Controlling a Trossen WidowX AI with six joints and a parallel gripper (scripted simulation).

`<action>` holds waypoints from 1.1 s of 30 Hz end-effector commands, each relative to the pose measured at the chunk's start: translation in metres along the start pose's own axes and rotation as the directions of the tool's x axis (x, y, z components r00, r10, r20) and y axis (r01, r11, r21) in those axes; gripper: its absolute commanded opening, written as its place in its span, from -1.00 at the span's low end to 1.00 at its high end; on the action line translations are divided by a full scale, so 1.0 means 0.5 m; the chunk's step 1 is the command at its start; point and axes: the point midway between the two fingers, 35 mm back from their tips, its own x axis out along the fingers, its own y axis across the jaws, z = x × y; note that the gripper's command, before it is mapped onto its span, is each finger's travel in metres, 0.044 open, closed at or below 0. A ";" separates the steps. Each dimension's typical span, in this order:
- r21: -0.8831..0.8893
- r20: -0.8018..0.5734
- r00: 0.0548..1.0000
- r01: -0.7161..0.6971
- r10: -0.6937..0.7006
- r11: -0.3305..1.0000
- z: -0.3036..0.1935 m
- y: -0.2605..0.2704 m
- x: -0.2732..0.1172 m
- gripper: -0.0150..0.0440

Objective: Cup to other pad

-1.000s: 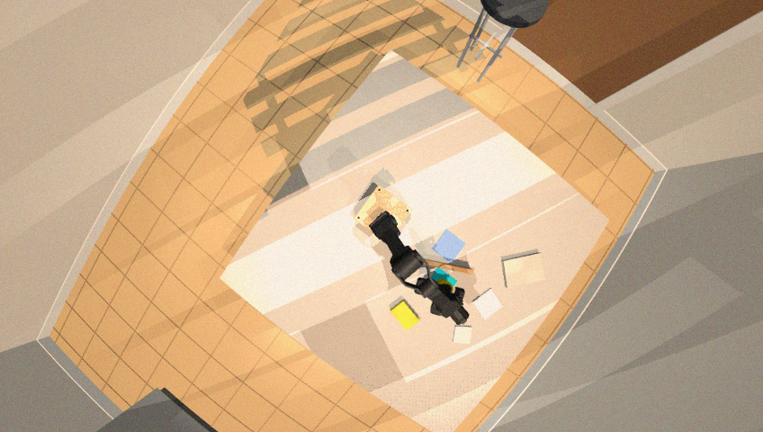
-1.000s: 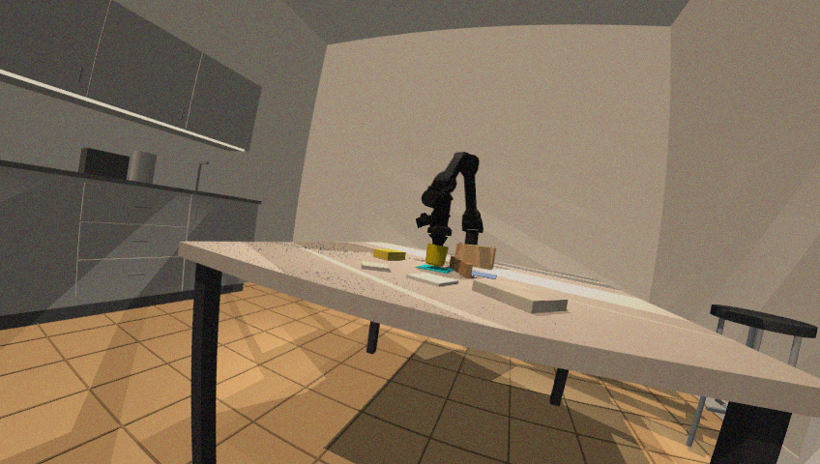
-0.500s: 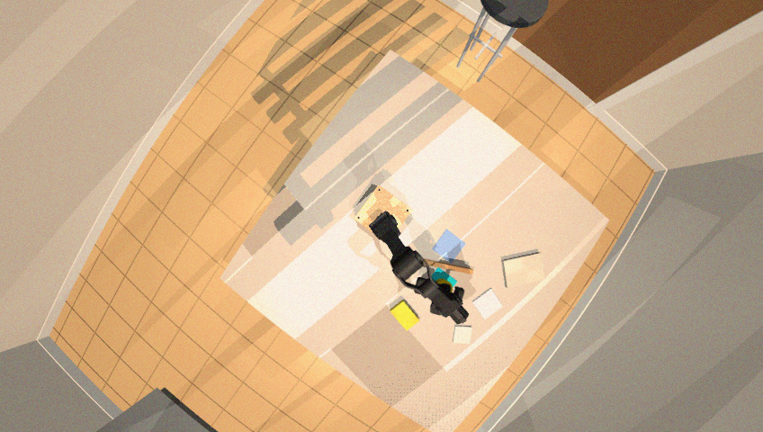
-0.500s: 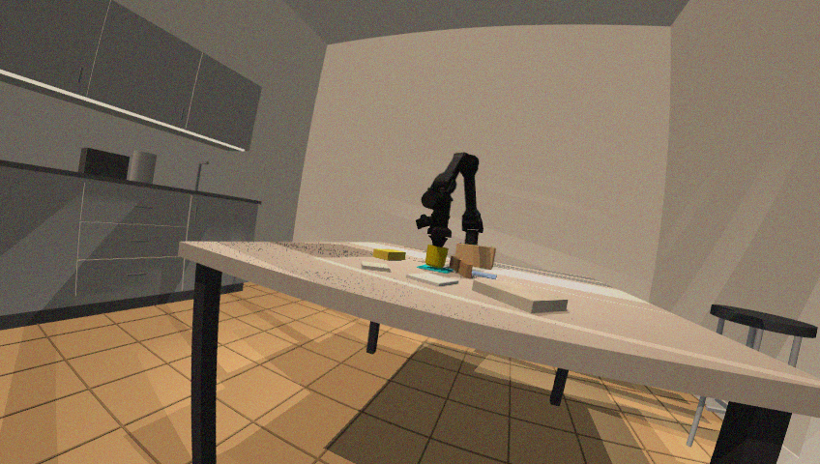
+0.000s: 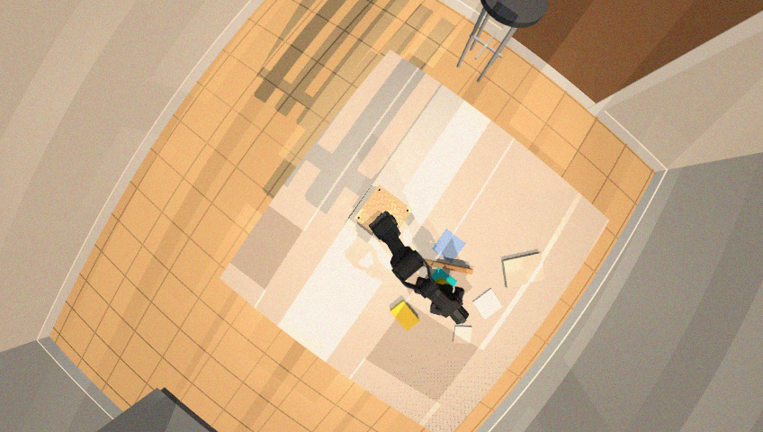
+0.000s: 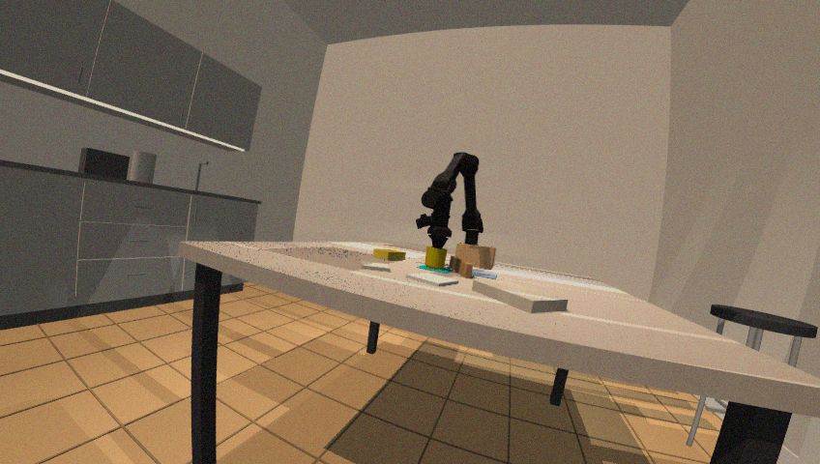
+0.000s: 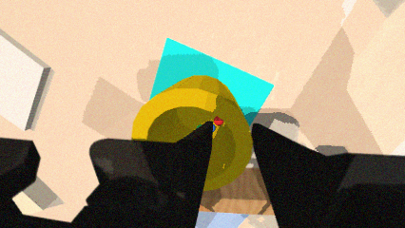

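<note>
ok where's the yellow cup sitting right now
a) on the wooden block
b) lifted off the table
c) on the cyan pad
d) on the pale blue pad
c: the exterior view shows the yellow cup standing on the cyan pad, under the gripper.
</note>
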 end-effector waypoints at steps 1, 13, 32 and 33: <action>-0.001 0.002 1.000 -0.002 0.002 1.000 0.001 0.002 -0.012 0.01; -0.004 0.002 1.000 0.001 -0.001 1.000 0.000 0.002 -0.059 0.01; -0.013 -0.004 1.000 0.006 -0.006 1.000 -0.008 -0.005 -0.093 0.36; -0.013 -0.004 1.000 0.006 -0.006 1.000 -0.008 -0.005 -0.093 0.45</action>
